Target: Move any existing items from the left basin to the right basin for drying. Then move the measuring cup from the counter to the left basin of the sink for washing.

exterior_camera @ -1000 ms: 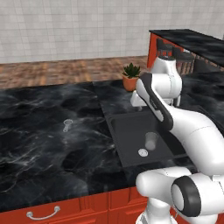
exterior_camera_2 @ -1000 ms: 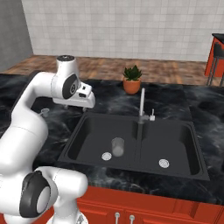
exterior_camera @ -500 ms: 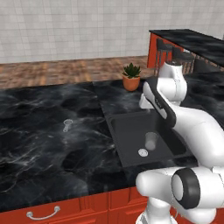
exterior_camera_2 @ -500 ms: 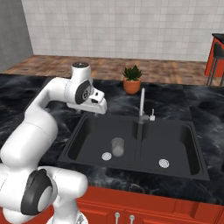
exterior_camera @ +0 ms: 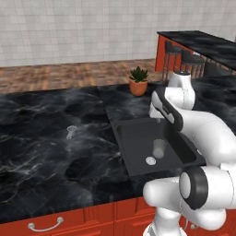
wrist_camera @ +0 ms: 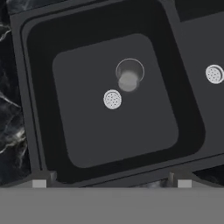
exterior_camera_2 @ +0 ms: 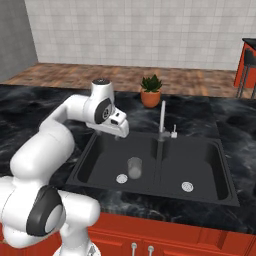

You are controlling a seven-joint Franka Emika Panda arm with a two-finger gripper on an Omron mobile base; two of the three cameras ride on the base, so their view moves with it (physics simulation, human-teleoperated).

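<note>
End effector (exterior_camera_2: 119, 131) sits left of centre in the right base view, over the back edge of the left basin (exterior_camera_2: 100, 162), fingers spread wide, nothing held. In the hand view its two finger tips (wrist_camera: 39, 183) stand far apart at the bottom edge, with the sink's rim and a bit of counter between them.

Clear drinking glass (wrist_camera: 129, 74) stands upright in the left basin, upper middle of the hand view, just beside the drain strainer (wrist_camera: 112, 99) but apart from it. Same glass (exterior_camera: 159, 148) in the left base view, centre right. Right basin (exterior_camera_2: 200, 165) has its own strainer (exterior_camera_2: 187, 186) and looks free. Faucet (exterior_camera_2: 162, 120) rises from the back rim, about at the divider.

Measuring cup (exterior_camera: 71, 131) is small and see-through, on the black marble bench (exterior_camera: 55, 152), left of centre in the left base view, well apart from the sink. Potted plant (exterior_camera: 138, 82) at the back of the bench.

Risks, as judgement:
- Glass is transparent and smooth; an off-centre descent could clip the rim and tip it.
- Squeezing near the top could let it slip or rotate.
- Carrying it across could knock the faucet or the divider if the lift is low.
- Glass is off-centre from the fingers in the hand view, so alignment is needed before lowering.
- Measuring cup is faint against the marble; easy to mislocate, may need a base move.
</note>
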